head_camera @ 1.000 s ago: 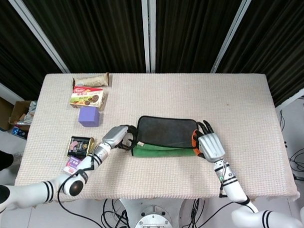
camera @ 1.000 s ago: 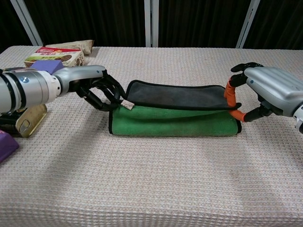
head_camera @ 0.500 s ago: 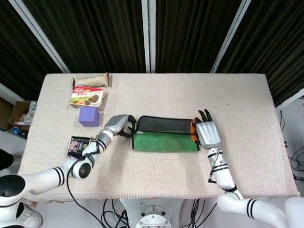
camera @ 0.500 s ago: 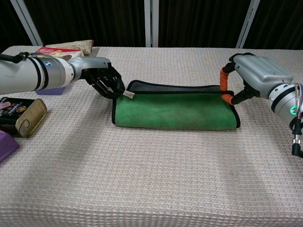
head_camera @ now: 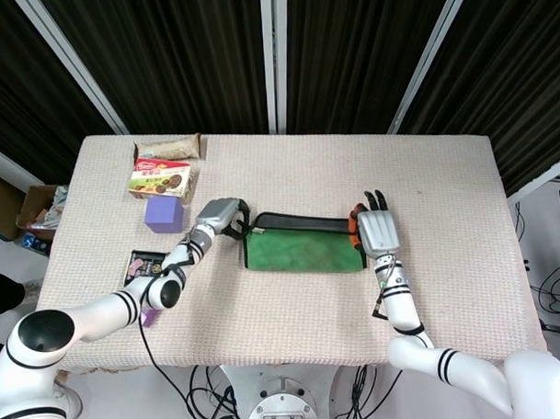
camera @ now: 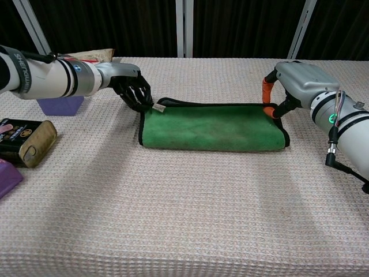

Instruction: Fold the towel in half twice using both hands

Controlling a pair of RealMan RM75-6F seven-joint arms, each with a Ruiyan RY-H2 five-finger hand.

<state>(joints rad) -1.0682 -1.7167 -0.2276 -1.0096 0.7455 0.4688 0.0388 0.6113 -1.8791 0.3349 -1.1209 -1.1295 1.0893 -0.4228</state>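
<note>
left robot hand [camera: 134, 91] and right robot hand [camera: 288, 86] each pinch a far corner of the green towel [camera: 212, 127] (first fold laid); uneven release could skew edges.

White black-banded arms [camera: 46, 81], silver hands, orange fingertips [camera: 267, 90].

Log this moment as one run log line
stage: first fold closing | towel: green side up, flat | left hand: pinches far-left corner | right hand: pinches far-right corner
</note>
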